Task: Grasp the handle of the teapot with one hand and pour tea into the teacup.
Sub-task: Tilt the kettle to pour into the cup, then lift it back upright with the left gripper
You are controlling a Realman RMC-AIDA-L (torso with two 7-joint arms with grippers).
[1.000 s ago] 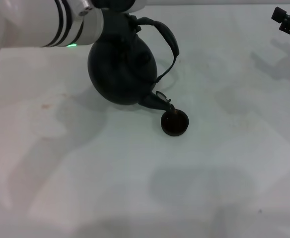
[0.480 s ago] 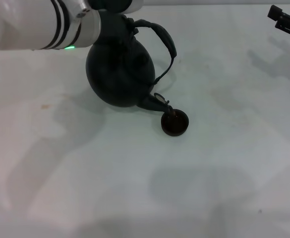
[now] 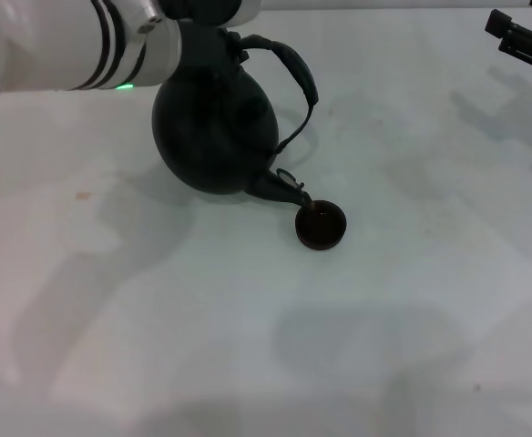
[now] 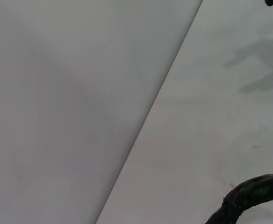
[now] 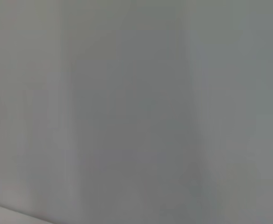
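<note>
Now | teapot (image 3: 213, 137) tilted, spout over teacup (image 3: 321, 227) rim | left gripper (image 3: 207, 11) grip unclear | table (image 3: 248, 346) near side bare

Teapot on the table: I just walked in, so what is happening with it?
The left arm holds the teapot up by its handle, tipped so the spout sits just over the rim of the teacup on the white table. It looks like pouring is under way. The right gripper sits idle at the far right edge.
</note>
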